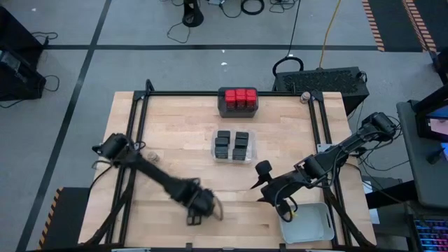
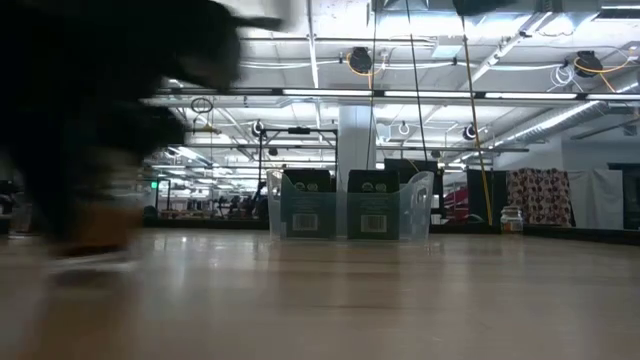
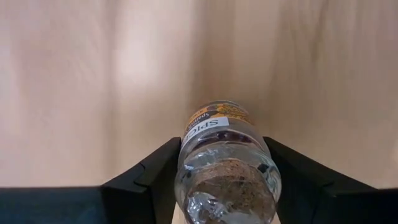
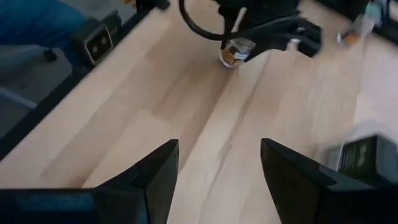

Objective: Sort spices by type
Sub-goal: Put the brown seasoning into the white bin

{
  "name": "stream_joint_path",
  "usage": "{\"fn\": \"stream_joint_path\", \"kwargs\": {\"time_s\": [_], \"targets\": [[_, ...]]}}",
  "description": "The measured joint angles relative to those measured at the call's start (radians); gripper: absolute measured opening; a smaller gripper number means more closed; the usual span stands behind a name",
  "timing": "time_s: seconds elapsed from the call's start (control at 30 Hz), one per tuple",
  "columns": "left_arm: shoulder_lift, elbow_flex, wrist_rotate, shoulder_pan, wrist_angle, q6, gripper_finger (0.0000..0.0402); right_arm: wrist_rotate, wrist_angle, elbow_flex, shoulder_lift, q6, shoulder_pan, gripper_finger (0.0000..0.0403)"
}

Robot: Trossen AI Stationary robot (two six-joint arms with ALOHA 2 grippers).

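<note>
My left gripper (image 1: 208, 207) (image 3: 221, 146) is over the near middle of the table, shut on a round clear spice jar (image 3: 221, 155) with an orange label. The right wrist view also shows that jar (image 4: 234, 53) low over the wood. My right gripper (image 1: 260, 190) (image 4: 217, 149) hangs open over bare wood to its right and holds nothing. Red-topped spices (image 1: 238, 98) fill a dark tray at the far edge. Black boxes (image 1: 233, 145) sit in the clear tray (image 2: 420, 205) mid-table. Another jar (image 1: 305, 96) (image 2: 512, 218) stands at the far right corner. My left gripper pinches the jar's clear body (image 3: 186, 149) between its two fingers (image 3: 155, 171), one on each side. The jar lies along the fingers, with a clear end holding brown spice toward the wrist camera. The fingers come from above. Whether its lower end touches the table I cannot tell.
A pale grey tray (image 1: 308, 224) sits at the near right corner, close under my right arm. Bare wood lies between the two grippers and along the near edge. A black frame (image 1: 140, 112) borders the table. A small object (image 1: 150, 155) lies by my left arm.
</note>
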State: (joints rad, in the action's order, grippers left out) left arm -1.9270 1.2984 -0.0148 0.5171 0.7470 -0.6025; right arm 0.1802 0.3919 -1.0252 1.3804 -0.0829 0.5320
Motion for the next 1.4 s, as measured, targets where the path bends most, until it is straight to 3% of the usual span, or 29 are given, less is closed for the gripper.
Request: {"fn": "stream_joint_path", "kwargs": {"time_s": [0.17, 0.4, 0.57, 0.93, 1.4], "targets": [[0.0, 0.052, -0.033, -0.149, -0.063, 0.199, 0.0204, -0.005, -0.007, 0.078, -0.022, 0.038, -0.002, 0.021], [-0.025, 0.164, -0.034, -0.279, -0.088, 0.379, 0.0204, -0.004, -0.324, 0.351, -0.171, 0.096, -0.072, 0.021], [-0.143, 0.324, -0.051, -0.313, -0.067, 0.474, 0.0205, -0.003, -0.429, 0.466, -0.249, 0.118, -0.122, 0.021], [-0.389, 0.654, -0.072, -0.32, 0.079, 0.541, 0.0205, -0.007, -0.384, 0.485, -0.256, 0.151, -0.14, 0.021], [-0.411, 0.68, -0.066, -0.319, 0.127, 0.531, 0.0205, 0.0, -0.36, 0.485, -0.256, 0.178, -0.14, 0.021]]}}
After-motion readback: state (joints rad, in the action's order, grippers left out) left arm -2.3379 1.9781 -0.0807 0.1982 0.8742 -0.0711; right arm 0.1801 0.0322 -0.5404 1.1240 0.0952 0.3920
